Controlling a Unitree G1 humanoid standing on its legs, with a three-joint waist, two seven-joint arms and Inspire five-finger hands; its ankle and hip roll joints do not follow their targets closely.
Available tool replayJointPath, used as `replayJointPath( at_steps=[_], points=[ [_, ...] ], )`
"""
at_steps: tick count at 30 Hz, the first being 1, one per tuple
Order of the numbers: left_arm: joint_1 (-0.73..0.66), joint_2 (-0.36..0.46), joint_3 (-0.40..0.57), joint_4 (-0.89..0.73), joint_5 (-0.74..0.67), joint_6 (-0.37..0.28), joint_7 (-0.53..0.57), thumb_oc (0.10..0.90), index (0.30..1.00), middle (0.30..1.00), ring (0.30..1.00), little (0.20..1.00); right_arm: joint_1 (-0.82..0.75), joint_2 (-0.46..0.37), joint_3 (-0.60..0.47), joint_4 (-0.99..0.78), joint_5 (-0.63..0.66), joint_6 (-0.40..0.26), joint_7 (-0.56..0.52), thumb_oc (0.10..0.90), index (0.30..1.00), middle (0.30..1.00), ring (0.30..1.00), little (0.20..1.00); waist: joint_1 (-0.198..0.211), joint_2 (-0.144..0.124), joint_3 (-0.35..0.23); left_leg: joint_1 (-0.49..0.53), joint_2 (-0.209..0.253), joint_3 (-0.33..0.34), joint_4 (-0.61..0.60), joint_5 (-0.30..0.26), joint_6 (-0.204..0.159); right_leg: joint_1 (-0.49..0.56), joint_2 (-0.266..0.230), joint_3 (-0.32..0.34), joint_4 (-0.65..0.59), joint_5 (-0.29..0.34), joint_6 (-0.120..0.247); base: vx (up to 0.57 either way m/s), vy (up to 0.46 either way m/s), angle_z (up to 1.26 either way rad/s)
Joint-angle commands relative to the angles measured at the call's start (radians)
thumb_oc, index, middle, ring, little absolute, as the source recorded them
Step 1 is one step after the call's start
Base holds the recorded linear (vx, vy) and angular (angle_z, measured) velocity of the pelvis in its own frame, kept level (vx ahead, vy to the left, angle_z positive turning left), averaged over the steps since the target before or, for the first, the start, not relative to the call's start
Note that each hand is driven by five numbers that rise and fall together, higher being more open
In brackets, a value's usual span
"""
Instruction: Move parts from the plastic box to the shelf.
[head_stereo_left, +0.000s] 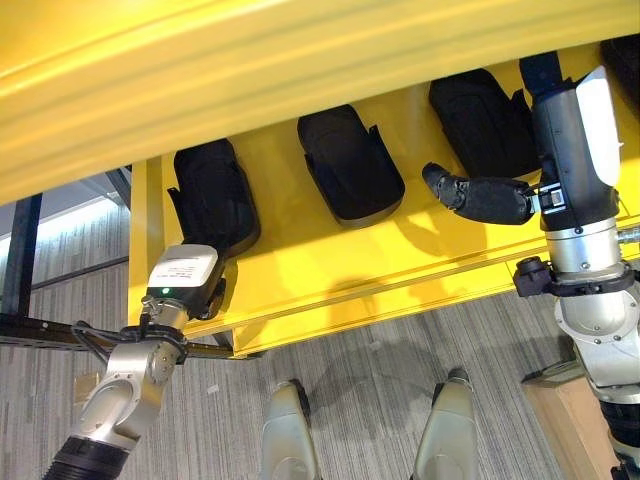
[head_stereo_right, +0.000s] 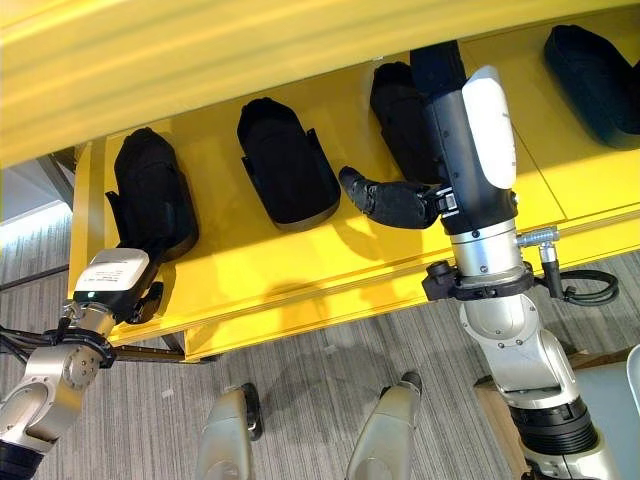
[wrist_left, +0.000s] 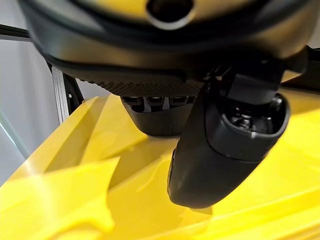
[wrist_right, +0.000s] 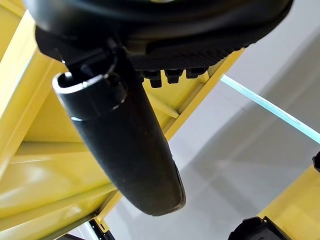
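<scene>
The left hand (head_stereo_right: 148, 296) sits at the front lip of the yellow shelf (head_stereo_right: 300, 270), its fingers partly hidden under a black part (head_stereo_right: 150, 195) but spread wide open. Farther in, the right hand (head_stereo_right: 395, 203) reaches over the shelf, thumb out, fingers hidden; more black parts (head_stereo_right: 285, 165) lie just beyond it.

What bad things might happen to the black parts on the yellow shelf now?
The right hand hangs well above the black parts on the yellow shelf; a careless move down might bump one out of line. The left hand sits at the shelf's front edge beside the leftmost part, which it might nudge.
</scene>
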Motion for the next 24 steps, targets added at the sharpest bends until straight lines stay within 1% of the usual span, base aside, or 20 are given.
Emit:
replayJointPath(
  at_steps=[1, 8, 12, 13, 16, 19, 21, 22, 24],
  points=[
    [0.095, 0.088, -0.024, -0.022, 0.000, -0.002, -0.076, 0.900, 1.000, 1.000, 1.000, 1.000, -0.079, 0.010, -0.139, -0.151, 0.007, -0.067, -0.057, 0.900, 1.000, 1.000, 1.000, 1.000, 0.002, -0.025, -0.034, 0.130, 0.018, 0.045, -0.064, -0.090, 0.067, 0.053, -0.016, 0.000, -0.065, 0.014, 0.002, 0.00, 0.000, 0.00],
    [0.109, 0.092, -0.011, -0.028, 0.000, -0.011, -0.071, 0.900, 1.000, 1.000, 1.000, 1.000, -0.079, 0.009, -0.138, -0.154, 0.002, -0.064, -0.062, 0.900, 1.000, 1.000, 1.000, 1.000, 0.005, -0.022, -0.035, 0.134, 0.017, 0.046, -0.069, -0.088, 0.066, 0.055, -0.020, -0.004, -0.069, 0.017, 0.002, 0.00, 0.000, 0.00],
    [0.111, 0.093, -0.007, -0.027, -0.008, -0.014, -0.034, 0.900, 1.000, 1.000, 1.000, 1.000, -0.088, 0.007, -0.130, -0.149, -0.005, -0.059, -0.070, 0.900, 1.000, 1.000, 1.000, 1.000, 0.008, -0.021, -0.036, 0.136, 0.017, 0.048, -0.071, -0.087, 0.065, 0.055, -0.024, -0.008, -0.073, 0.021, 0.002, 0.00, 0.000, 0.00],
    [0.112, 0.090, -0.007, -0.027, -0.009, -0.009, -0.017, 0.900, 1.000, 1.000, 1.000, 1.000, -0.089, 0.008, -0.130, -0.149, -0.010, -0.053, -0.084, 0.900, 1.000, 1.000, 1.000, 1.000, 0.009, -0.021, -0.036, 0.136, 0.017, 0.048, -0.072, -0.086, 0.065, 0.055, -0.024, -0.009, -0.073, 0.021, 0.002, 0.00, 0.000, 0.00],
    [0.106, 0.080, 0.004, 0.006, -0.028, 0.010, 0.119, 0.900, 1.000, 1.000, 1.000, 1.000, -0.080, 0.017, -0.124, -0.141, -0.009, -0.052, -0.106, 0.900, 1.000, 1.000, 1.000, 1.000, 0.008, -0.026, -0.042, 0.142, 0.019, 0.048, -0.076, -0.088, 0.065, 0.057, -0.025, -0.010, -0.073, 0.020, 0.002, 0.00, 0.000, 0.00],
    [0.097, 0.081, 0.013, 0.025, -0.043, 0.015, 0.150, 0.900, 1.000, 1.000, 1.000, 1.000, -0.070, 0.025, -0.126, -0.139, -0.015, -0.062, -0.106, 0.900, 1.000, 1.000, 1.000, 1.000, 0.005, -0.029, -0.042, 0.140, 0.020, 0.049, -0.073, -0.088, 0.067, 0.055, -0.024, -0.005, -0.069, 0.019, 0.002, 0.00, 0.000, 0.00],
    [0.103, 0.080, 0.036, 0.039, -0.053, 0.003, 0.217, 0.900, 1.000, 1.000, 1.000, 1.000, -0.060, 0.033, -0.127, -0.133, -0.024, -0.079, -0.111, 0.900, 1.000, 1.000, 1.000, 1.000, 0.006, -0.031, -0.044, 0.138, 0.019, 0.049, -0.069, -0.088, 0.068, 0.055, -0.023, -0.004, -0.067, 0.018, 0.002, 0.00, 0.000, 0.00],
    [0.104, 0.077, 0.049, 0.037, -0.067, -0.007, 0.254, 0.900, 1.000, 1.000, 1.000, 1.000, -0.061, 0.037, -0.124, -0.134, -0.032, -0.075, -0.114, 0.900, 1.000, 1.000, 1.000, 1.000, 0.009, -0.032, -0.046, 0.138, 0.018, 0.049, -0.070, -0.089, 0.068, 0.055, -0.024, -0.005, -0.067, 0.018, 0.002, 0.00, 0.000, 0.00],
    [0.108, 0.072, 0.070, 0.035, -0.077, -0.025, 0.288, 0.900, 1.000, 1.000, 1.000, 1.000, -0.062, 0.041, -0.123, -0.135, -0.034, -0.068, -0.118, 0.900, 1.000, 1.000, 1.000, 1.000, 0.011, -0.034, -0.047, 0.141, 0.018, 0.050, -0.071, -0.088, 0.070, 0.056, -0.024, -0.006, -0.068, 0.017, 0.002, 0.00, 0.000, 0.00]
  ],
)
